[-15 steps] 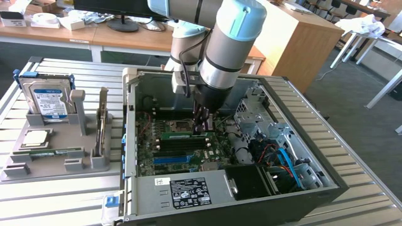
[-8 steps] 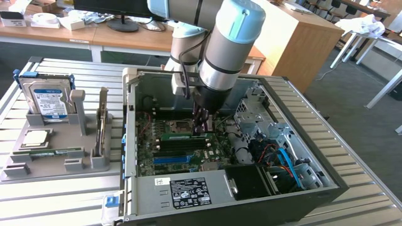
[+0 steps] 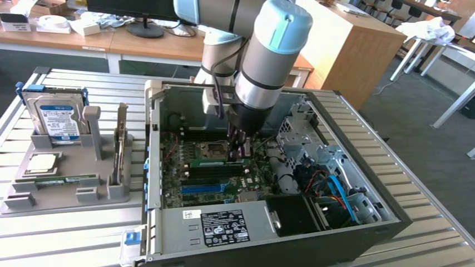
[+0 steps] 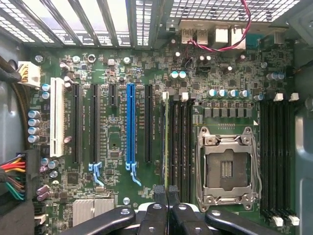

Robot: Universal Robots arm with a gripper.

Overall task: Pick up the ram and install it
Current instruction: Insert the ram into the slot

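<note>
**Open computer case [image 3: 152, 167] on a slatted metal table [image 3: 74, 239], with the robot arm [image 3: 271, 55] reaching in from above.** The gripper [image 3: 237, 153] hangs straight down over the motherboard [image 3: 186, 167], just beside the empty processor socket [image 3: 213, 149].

The ram [image 3: 211, 162] stands on edge in a memory slot on the board. It lies across the exterior view, and the fingertips meet its top edge near the end toward the exterior view's right.

In the wrist view the gripper [image 4: 167, 193] has its two black fingers [image 4: 160, 196] drawn together, with no visible gap. The ram [image 4: 167, 142] appears edge-on as a thin green line running away from the tips. It lies between the long black card slots and the neighbouring memory slots, beside the socket [image 4: 226, 169]. Whether the fingers pinch the edge or only rest on it cannot be told.

On the exterior view's left, outside the case, a grey holder [image 3: 67, 194] carries an upright hard drive [image 3: 52, 119] and a square silver chip [image 3: 41, 163]. A blue card slot [image 4: 130, 122] lies further along the board.
</note>
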